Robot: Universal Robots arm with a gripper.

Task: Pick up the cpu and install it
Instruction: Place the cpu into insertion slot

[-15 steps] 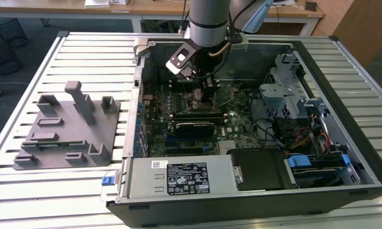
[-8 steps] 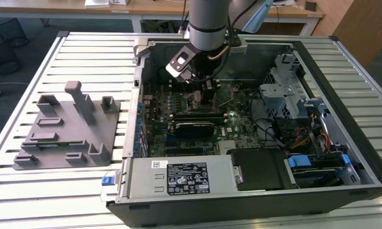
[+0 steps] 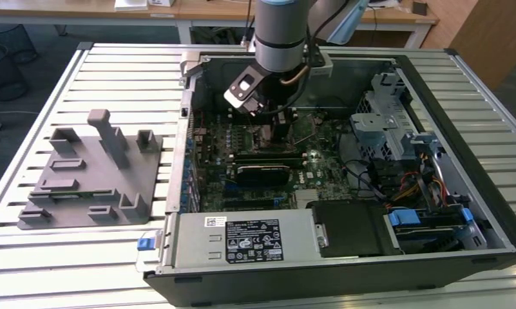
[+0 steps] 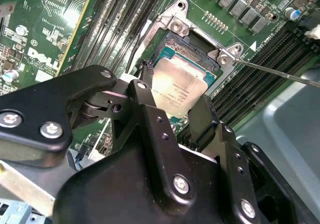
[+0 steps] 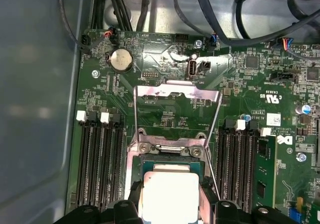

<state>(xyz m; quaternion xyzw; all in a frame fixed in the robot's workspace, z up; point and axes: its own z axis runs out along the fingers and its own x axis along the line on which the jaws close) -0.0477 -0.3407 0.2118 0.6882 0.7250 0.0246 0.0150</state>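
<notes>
Holding the cpu (image 4: 182, 86) at the open socket (image 4: 192, 44)
My fingers (image 4: 202, 116) pinch its opposite edges; load plate (image 5: 177, 90) raised.

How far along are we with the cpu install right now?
Done: the cpu is picked up and at the open socket. In hand: the claw grips it there; seating can't be judged. Left: the retention plate stands raised, not closed.
</notes>
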